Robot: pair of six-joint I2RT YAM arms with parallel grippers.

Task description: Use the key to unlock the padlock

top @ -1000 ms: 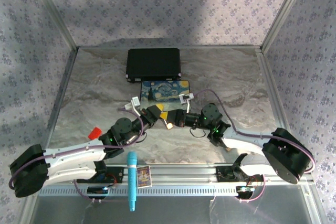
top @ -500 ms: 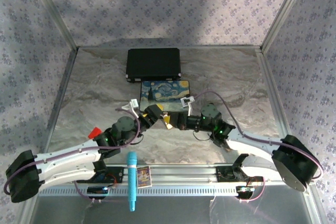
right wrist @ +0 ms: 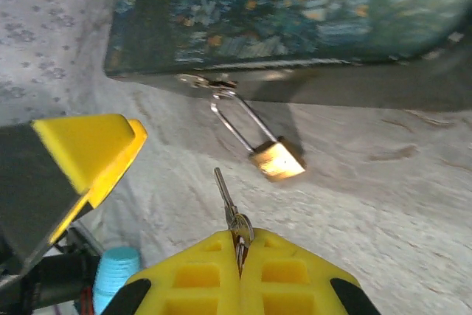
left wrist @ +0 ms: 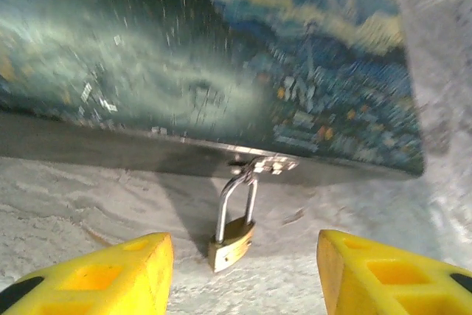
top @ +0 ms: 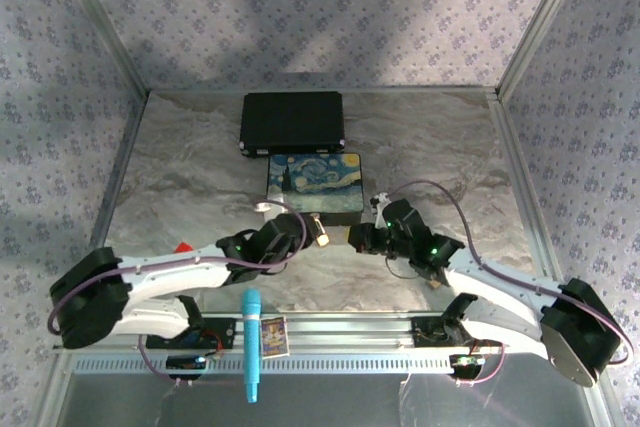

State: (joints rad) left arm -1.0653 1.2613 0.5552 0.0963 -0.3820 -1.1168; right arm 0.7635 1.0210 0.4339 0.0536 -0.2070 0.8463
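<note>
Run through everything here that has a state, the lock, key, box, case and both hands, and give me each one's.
painted box: lid down, locked.
padlock: shackle shut, hanging from the box's hasp.
key: gripped, tip aimed toward the padlock, not inserted.
black case: closed.
left hand: open, empty.
right hand: shut on the key.

No legible text or numbers anywhere; print on the small card (top: 275,335) too tiny.
</note>
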